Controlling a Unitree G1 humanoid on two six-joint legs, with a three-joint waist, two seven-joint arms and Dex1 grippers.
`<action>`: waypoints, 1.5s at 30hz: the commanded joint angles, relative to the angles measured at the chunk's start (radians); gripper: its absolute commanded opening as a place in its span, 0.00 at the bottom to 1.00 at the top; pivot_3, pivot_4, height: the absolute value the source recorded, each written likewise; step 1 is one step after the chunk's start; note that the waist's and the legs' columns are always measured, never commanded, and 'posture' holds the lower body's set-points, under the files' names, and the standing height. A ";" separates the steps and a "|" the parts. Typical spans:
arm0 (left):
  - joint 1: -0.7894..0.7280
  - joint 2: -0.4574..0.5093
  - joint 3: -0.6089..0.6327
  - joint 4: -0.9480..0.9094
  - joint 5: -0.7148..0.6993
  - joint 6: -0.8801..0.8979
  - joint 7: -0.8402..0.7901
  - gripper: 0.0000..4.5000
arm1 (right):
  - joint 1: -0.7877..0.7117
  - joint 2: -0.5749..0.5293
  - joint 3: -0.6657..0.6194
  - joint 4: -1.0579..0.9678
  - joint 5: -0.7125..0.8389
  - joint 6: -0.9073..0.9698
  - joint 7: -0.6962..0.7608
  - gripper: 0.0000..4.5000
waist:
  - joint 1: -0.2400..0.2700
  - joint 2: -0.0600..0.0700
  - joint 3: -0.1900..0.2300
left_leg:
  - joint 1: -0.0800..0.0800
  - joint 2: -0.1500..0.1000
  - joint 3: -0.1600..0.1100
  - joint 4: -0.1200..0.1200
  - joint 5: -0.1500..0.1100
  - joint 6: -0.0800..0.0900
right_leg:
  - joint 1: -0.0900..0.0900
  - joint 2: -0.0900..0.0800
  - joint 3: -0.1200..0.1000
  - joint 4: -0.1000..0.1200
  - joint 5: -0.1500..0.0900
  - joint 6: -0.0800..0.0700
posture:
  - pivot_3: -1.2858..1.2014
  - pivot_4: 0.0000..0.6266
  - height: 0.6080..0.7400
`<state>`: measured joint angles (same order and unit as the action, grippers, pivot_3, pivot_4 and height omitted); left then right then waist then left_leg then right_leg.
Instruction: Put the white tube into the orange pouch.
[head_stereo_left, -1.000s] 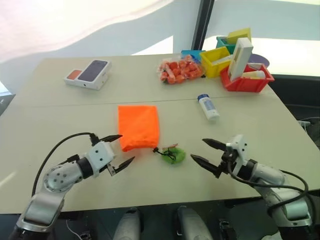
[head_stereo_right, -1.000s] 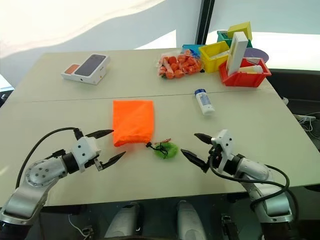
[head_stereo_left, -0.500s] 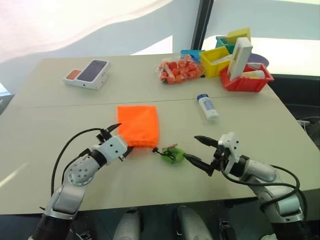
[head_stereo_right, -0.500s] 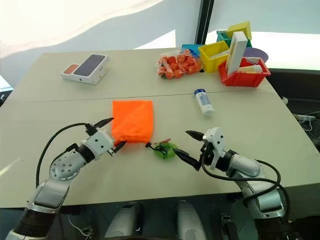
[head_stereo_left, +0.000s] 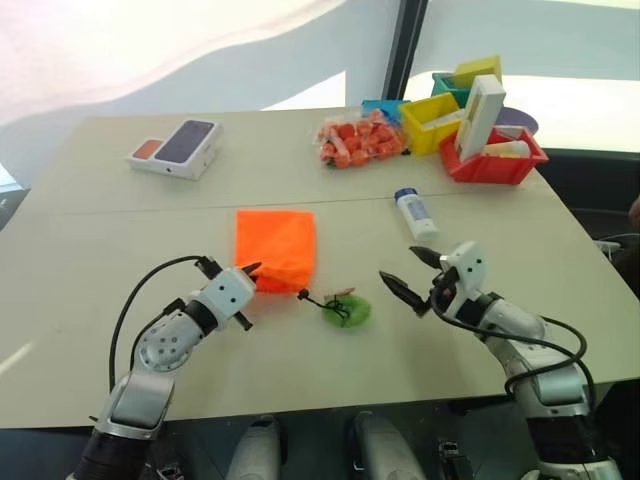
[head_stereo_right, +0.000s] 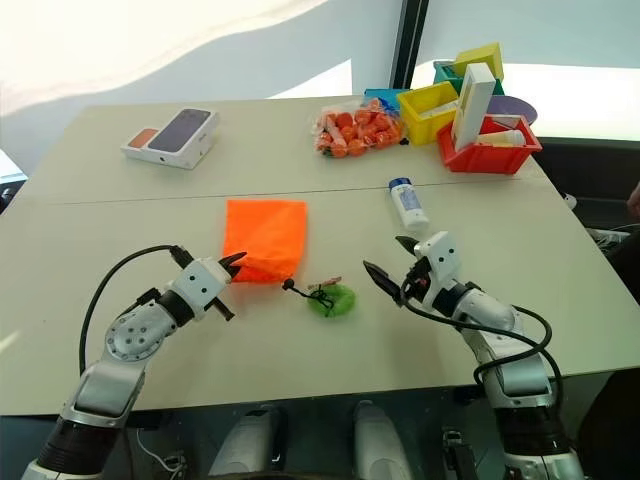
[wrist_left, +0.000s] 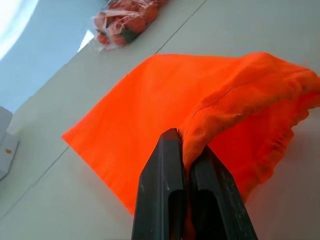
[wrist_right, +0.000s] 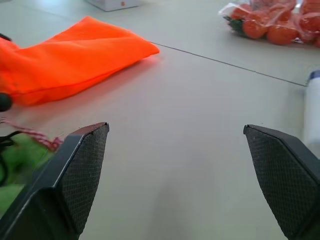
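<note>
The left gripper (head_stereo_left: 248, 272) is closed on the near hem of the orange pouch (head_stereo_left: 275, 250), mid-table, probably to hold its mouth. The right gripper (head_stereo_left: 412, 272) stands open, near the white tube (head_stereo_left: 415, 214), which lies toward the table's right edge.

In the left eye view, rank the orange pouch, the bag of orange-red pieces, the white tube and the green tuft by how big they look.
1. orange pouch
2. bag of orange-red pieces, farther back, so this ranking is unsure
3. white tube and green tuft look about alike; not ranked.
</note>
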<state>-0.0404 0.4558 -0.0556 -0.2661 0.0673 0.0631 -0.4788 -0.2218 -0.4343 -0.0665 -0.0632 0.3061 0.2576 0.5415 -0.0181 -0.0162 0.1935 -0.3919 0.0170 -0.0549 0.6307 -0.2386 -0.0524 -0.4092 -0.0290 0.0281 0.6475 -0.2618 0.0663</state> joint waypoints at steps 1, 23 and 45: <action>-0.003 -0.010 0.025 -0.066 -0.067 0.038 -0.017 0.01 | -0.102 0.032 -0.028 0.095 -0.054 -0.032 -0.097 1.00 | 0.001 0.000 0.000 | 0.000 0.000 0.000 0.000 0.000 0.000 | 0.000 0.000 0.000 0.000 0.000 0.000 | 0.52 0.24 1.00; 0.016 -0.010 0.006 -0.105 -0.065 0.073 0.000 0.00 | -0.400 0.151 -0.117 0.585 -0.115 -0.101 -0.315 0.60 | -0.003 0.000 0.000 | 0.001 0.000 -0.001 -0.001 0.000 0.000 | 0.000 0.001 0.000 0.002 0.002 0.003 | 0.52 0.24 1.00; -0.018 -0.038 0.037 -0.143 -0.227 0.229 -0.043 0.00 | 0.209 -0.235 0.074 -0.421 0.282 0.249 0.370 0.40 | -0.003 0.002 0.000 | 0.002 0.000 -0.002 0.000 0.000 0.001 | 0.002 0.001 -0.001 0.001 -0.003 0.004 | 0.52 0.24 1.00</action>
<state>-0.0497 0.4165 -0.0319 -0.3664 -0.1272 0.2809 -0.5083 -0.0055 -0.6638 -0.0246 -0.3990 0.5560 0.4708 0.8996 -0.0209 -0.0144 0.1939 -0.3899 0.0175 -0.0574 0.6310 -0.2389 -0.0516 -0.4077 -0.0274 0.0271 0.6488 -0.2642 0.0695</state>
